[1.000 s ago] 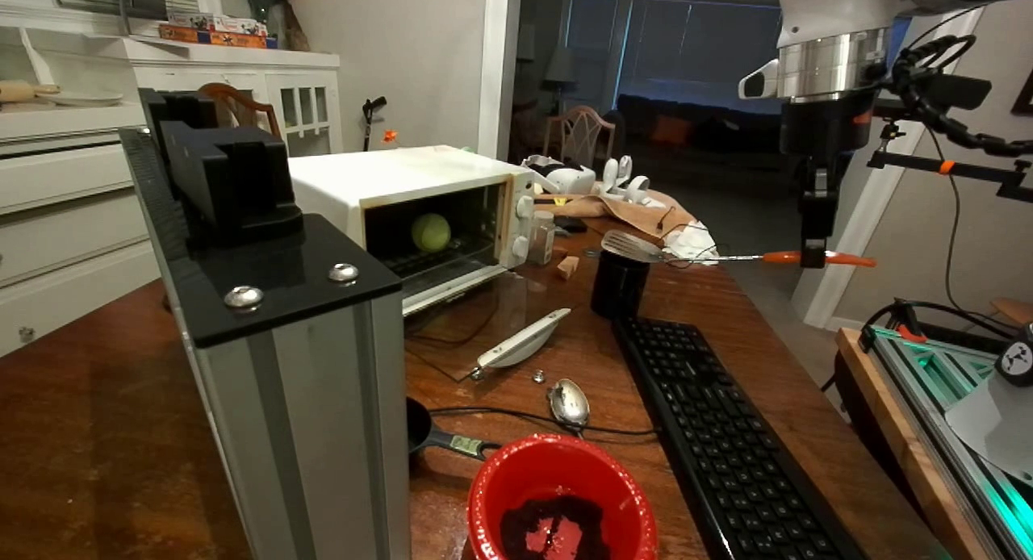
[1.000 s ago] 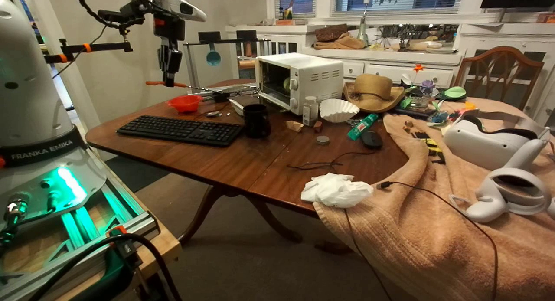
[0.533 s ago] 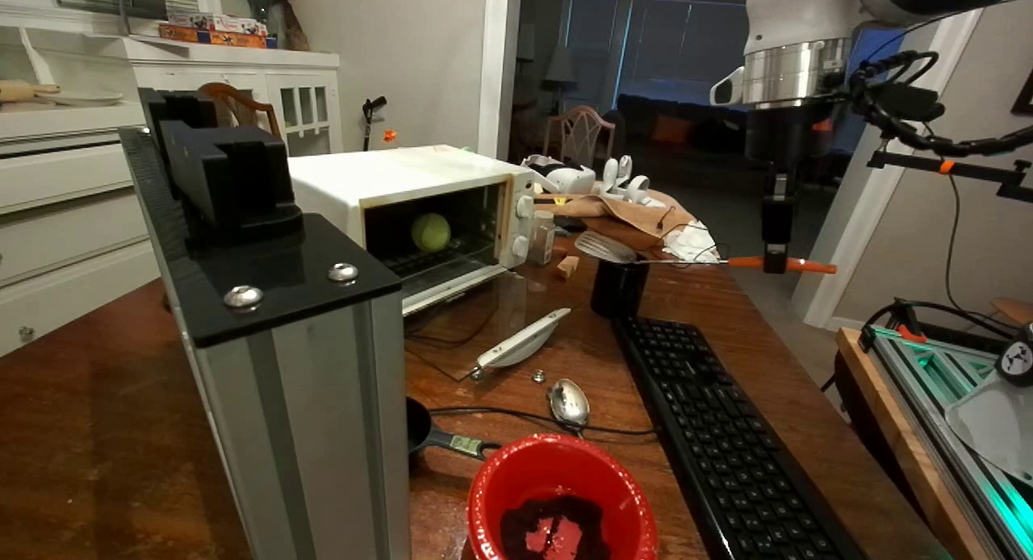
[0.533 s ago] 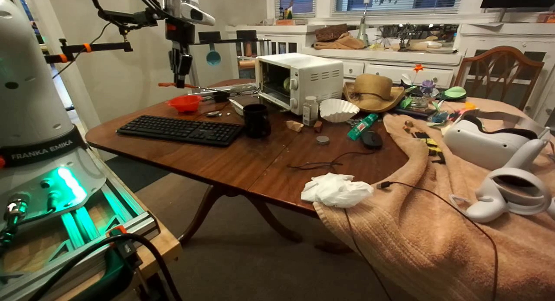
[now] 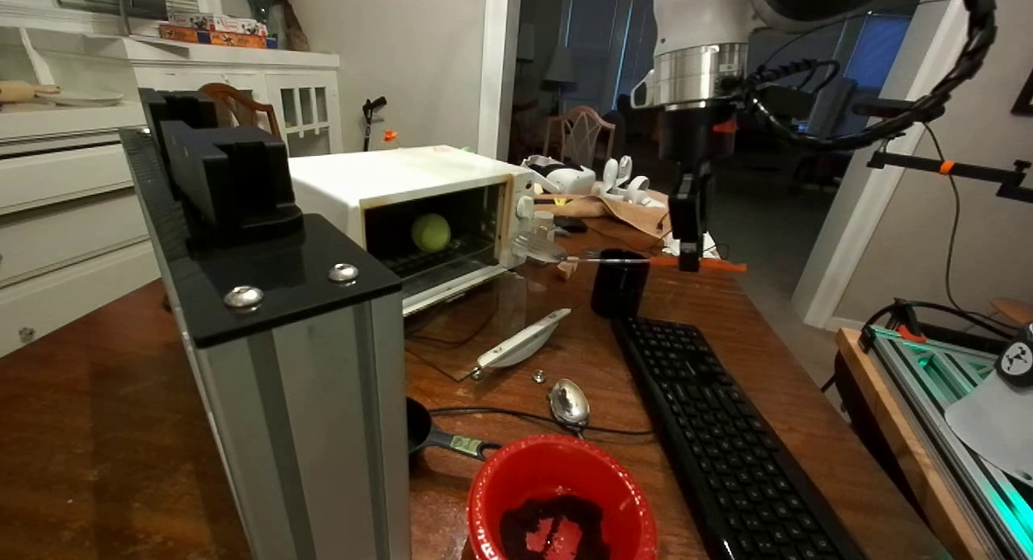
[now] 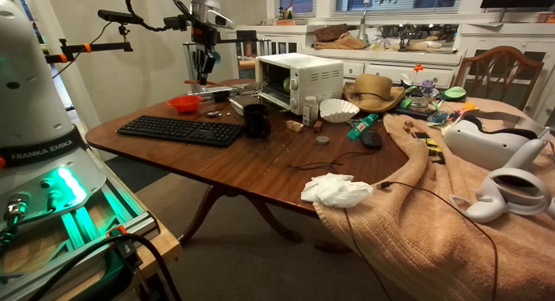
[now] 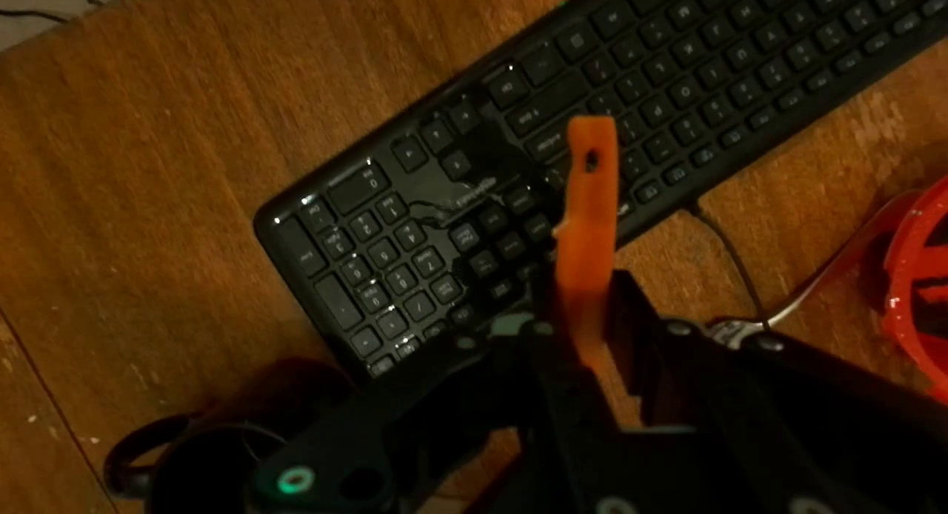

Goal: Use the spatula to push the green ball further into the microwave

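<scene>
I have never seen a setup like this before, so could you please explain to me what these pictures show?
The machine is a single robot arm, ending in a gripper that works like a pincer. Both exterior views look on from different spots outside the robot; the wrist view looks down from the arm's end.

The gripper holds an orange-handled spatula above the table, its metal end pointing towards the microwave. Inside the microwave sits a yellow-green ball.

Also on the table are a black keyboard, a black mug, a red bowl, a spoon and a hat. A white headset rests on the towel draped over part of the table.
</scene>
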### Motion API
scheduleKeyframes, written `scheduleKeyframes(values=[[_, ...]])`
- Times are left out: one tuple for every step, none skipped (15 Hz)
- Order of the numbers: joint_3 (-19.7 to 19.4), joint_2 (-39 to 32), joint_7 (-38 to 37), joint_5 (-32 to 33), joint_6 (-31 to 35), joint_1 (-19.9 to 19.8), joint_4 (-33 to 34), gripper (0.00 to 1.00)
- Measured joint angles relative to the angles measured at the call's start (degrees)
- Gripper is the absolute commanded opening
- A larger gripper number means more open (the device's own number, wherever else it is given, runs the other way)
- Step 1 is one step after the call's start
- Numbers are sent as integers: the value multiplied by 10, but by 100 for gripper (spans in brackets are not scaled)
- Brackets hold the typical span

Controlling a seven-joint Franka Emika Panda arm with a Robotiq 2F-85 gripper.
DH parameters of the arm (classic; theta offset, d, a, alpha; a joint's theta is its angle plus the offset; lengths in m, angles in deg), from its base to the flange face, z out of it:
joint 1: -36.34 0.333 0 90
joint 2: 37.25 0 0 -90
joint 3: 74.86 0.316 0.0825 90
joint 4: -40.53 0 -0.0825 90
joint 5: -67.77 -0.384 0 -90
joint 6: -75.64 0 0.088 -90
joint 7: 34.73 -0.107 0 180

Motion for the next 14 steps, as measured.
scheduleKeyframes(values=[[1,-17,-1,0,0,1,19,5],[2,-34,-4,0,-1,2,38,5],[2,-51,-8,0,-3,3,58,5],[2,-66,-14,0,-6,3,75,5],[2,-80,-19,0,-11,3,92,5],[2,-94,-25,0,-17,3,107,5],[2,-106,-30,0,-25,3,122,5],[2,-116,-36,0,-35,3,135,20],[2,-125,-40,0,-48,4,149,20],[2,-133,-43,0,-59,4,161,20],[2,-139,-45,0,-66,4,169,20],[2,-142,-47,0,-68,5,174,20],[2,-144,-47,0,-70,5,176,20],[2,-145,-47,0,-70,5,177,5]])
